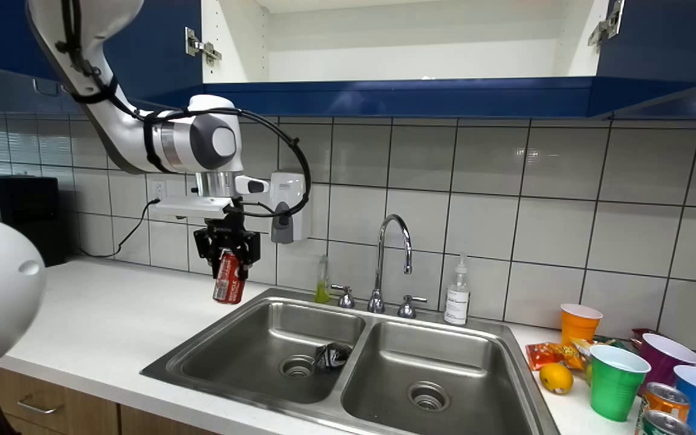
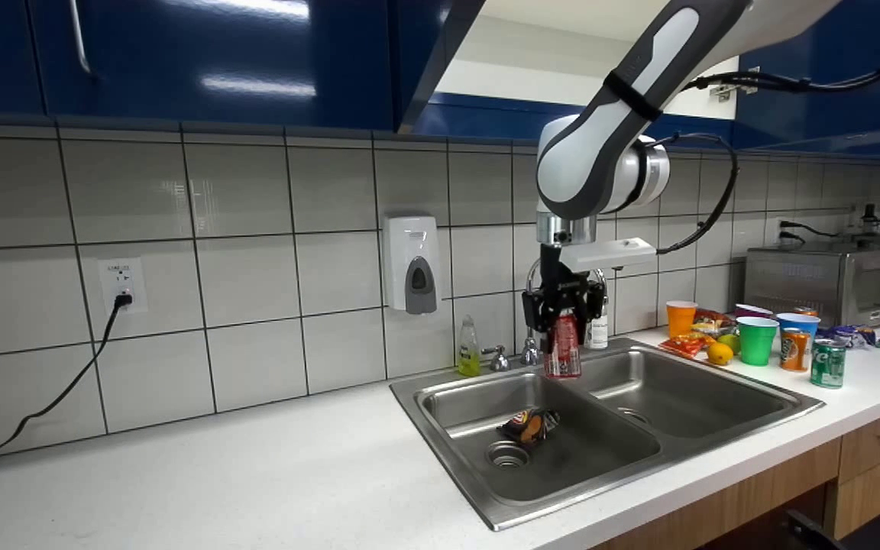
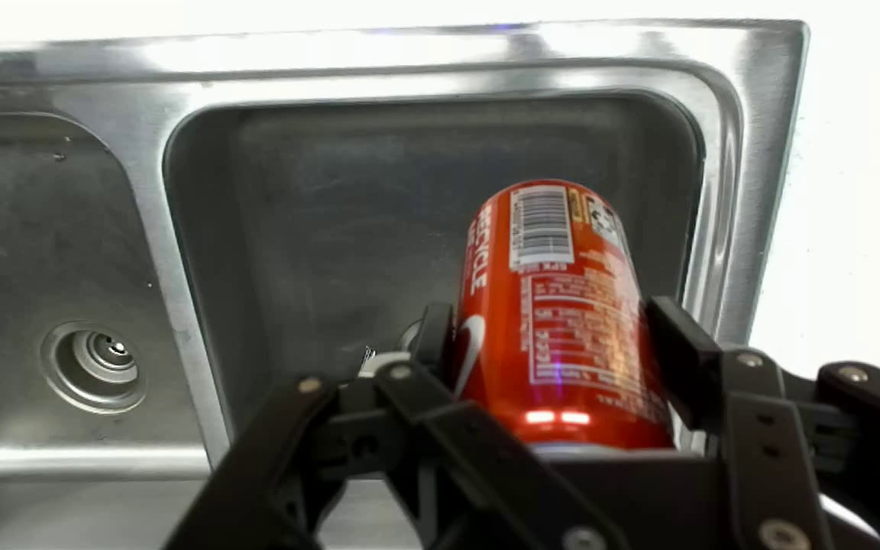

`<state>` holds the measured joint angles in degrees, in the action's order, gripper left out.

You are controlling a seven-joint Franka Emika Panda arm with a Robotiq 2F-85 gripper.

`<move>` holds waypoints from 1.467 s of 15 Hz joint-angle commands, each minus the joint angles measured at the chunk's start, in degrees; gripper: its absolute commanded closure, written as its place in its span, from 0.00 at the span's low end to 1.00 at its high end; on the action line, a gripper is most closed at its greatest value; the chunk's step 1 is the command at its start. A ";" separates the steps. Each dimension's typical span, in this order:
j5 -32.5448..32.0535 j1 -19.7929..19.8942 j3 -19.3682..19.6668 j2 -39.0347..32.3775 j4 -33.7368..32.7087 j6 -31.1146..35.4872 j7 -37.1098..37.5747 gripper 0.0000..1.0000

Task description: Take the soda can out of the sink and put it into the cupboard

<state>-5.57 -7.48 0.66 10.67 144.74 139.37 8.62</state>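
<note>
The soda can [image 1: 229, 284] is red and hangs slightly tilted between the fingers of my gripper [image 1: 229, 270]. In the wrist view the black fingers [image 3: 551, 328] press on both sides of the can [image 3: 551, 252], its far end pointing away from the palm. The can [image 2: 564, 351] is above the sink [image 2: 455, 458], clear of its rim. The sink is a steel double basin, also seen in an exterior view [image 1: 354, 371]. The overhead cupboard [image 1: 414, 48] has its dark blue doors open and a white interior; it is higher than the gripper.
A chrome faucet [image 1: 379, 260] stands behind the sink, with a green soap bottle [image 1: 322, 281] and a white pump bottle [image 1: 457, 296]. A wall dispenser [image 1: 287, 205] is close to the wrist. A dark wrapper [image 2: 528, 426] lies in a basin. Cups [image 1: 617, 386], cans and snacks stand beside the sink.
</note>
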 commanded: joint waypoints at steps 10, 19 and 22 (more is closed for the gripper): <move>1.81 3.01 -3.03 13.04 0.40 -11.84 1.59 0.60; 1.29 4.67 -3.48 17.39 -2.85 -16.07 1.25 0.60; 0.96 5.06 -3.64 17.85 -4.68 -17.61 1.27 0.60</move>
<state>-4.30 -4.34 -1.17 27.10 142.52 125.13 9.12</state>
